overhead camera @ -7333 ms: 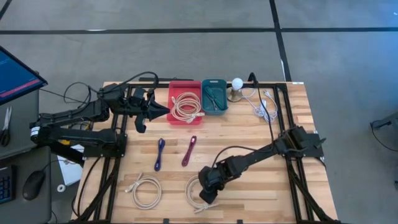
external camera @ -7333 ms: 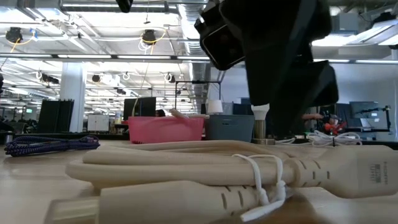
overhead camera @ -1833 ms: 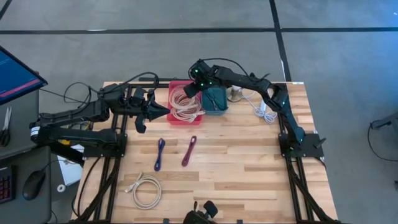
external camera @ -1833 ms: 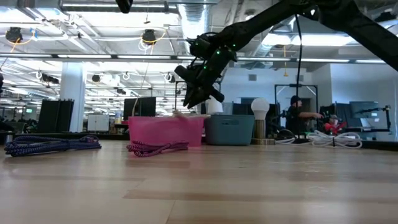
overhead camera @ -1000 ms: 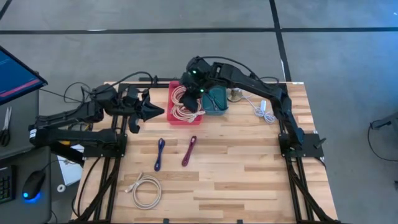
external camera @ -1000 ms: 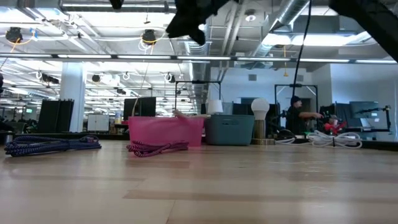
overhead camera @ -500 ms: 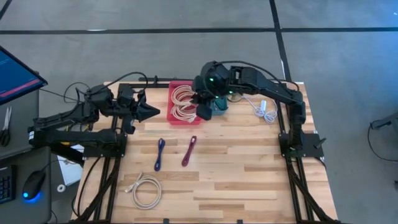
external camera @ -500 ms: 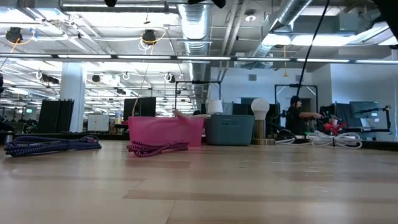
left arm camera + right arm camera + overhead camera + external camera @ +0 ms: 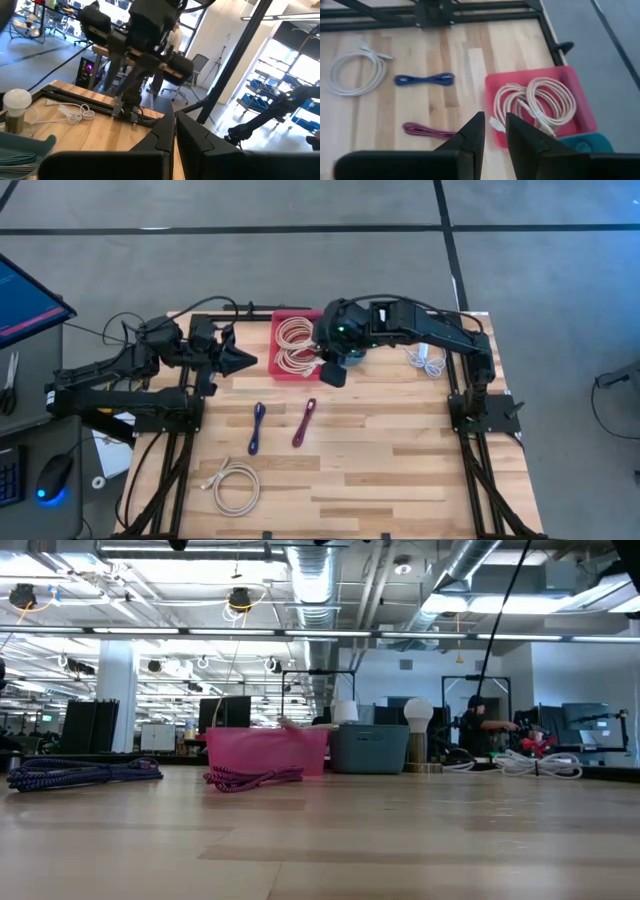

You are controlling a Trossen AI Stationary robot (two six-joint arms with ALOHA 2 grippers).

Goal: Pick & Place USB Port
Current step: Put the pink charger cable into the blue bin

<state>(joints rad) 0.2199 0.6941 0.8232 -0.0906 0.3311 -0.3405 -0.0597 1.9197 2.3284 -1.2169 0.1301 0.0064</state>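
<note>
Two cream cable coils (image 9: 297, 345) lie in the red bin (image 9: 282, 370), near the table's far edge. A third cream coil (image 9: 232, 485), a blue cable bundle (image 9: 257, 427) and a maroon one (image 9: 304, 422) lie on the wooden table. My right gripper (image 9: 333, 374) hangs high over the near rim between the red bin and the teal bin (image 9: 352, 360). It is open by a narrow gap (image 9: 496, 117) and empty. My left gripper (image 9: 252, 361) waits shut, left of the red bin, pointing at it.
A white cable (image 9: 425, 358) lies near the table's far right corner, and a bulb on a stand (image 9: 416, 720) stands beside the teal bin. Black frame rails run along the table's left and right sides. Bare wood stretches across the near right part.
My right gripper has moved from over the red bin toward the near edge and a little right, rising out of the low view. It now hangs over the bins' near rim. My left arm has drawn back slightly toward the table's left edge.
</note>
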